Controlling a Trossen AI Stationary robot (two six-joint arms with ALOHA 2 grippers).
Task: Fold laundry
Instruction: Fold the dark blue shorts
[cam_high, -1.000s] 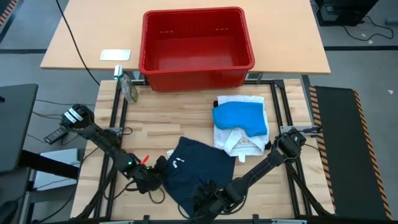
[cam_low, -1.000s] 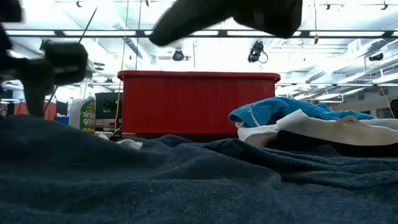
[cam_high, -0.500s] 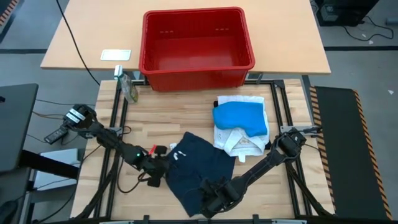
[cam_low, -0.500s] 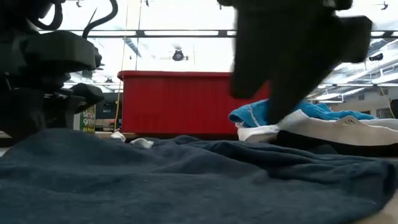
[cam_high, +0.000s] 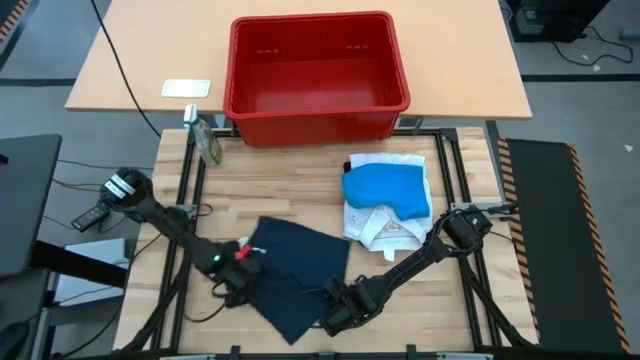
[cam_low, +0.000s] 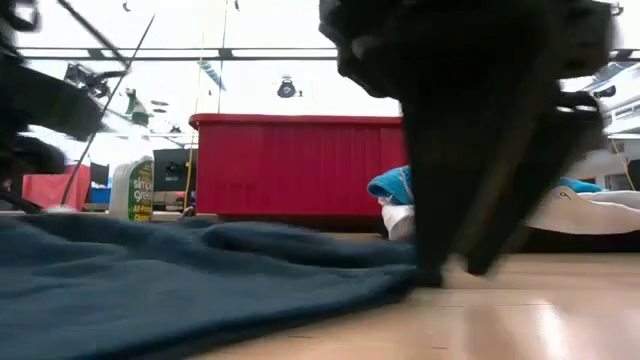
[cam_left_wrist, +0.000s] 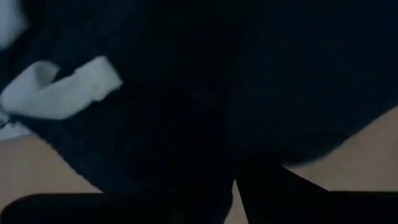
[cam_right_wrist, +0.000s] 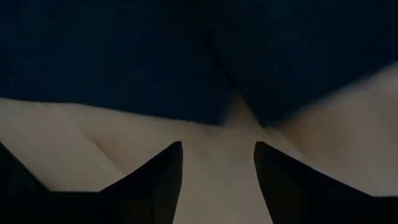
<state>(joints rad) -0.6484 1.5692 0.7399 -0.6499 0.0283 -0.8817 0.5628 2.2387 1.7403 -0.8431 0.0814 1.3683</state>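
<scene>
The dark blue shorts lie spread on the wooden table near its front edge, and their white drawstring shows. My left gripper points down at the shorts' left part and is shut on the cloth. My right gripper stands open over bare wood, just off the shorts' near right edge. It touches no cloth. The blue piece rests on the white garment at the table's right. My left gripper comes from above, pointing down, onto the shorts' left part, close to the white drawstring. The fingers and the dark cloth run together in the wrist view, so layers and edge cannot be told. The shorts lie on the table, not lifted.
A red plastic basket stands at the far middle. A spray bottle is at the far left and a white card lies beyond it. Bare wood shows in front of my right gripper.
The shorts have slid toward the table's left and turned. They lie flatter, and bare wood shows at the near right where cloth lay before. My right gripper has sunk toward the table at the shorts' near right edge. My left gripper has turned about its own axis.
</scene>
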